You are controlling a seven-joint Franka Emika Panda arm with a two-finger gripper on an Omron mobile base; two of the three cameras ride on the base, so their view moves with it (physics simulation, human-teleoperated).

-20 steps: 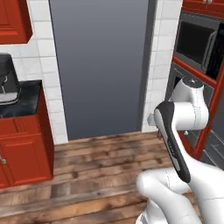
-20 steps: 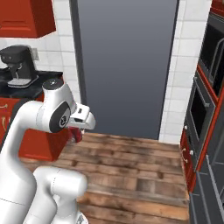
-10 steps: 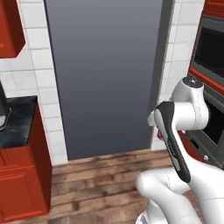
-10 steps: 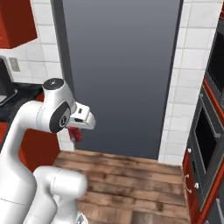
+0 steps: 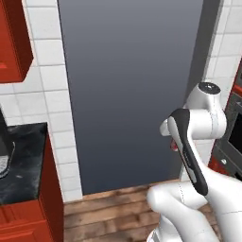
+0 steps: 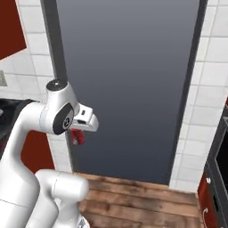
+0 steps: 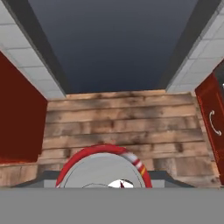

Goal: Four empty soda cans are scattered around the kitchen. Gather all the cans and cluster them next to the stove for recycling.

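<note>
Between the jaws, a red soda can (image 7: 104, 168) sits clamped, its silver top facing the hand camera. Below it lies the wooden floor (image 7: 131, 118), before a grey doorway (image 6: 129, 80).

Claw (image 6: 79, 133) apparently clamping red can (image 6: 78, 137), before grey doorway (image 6: 129, 84).
</note>
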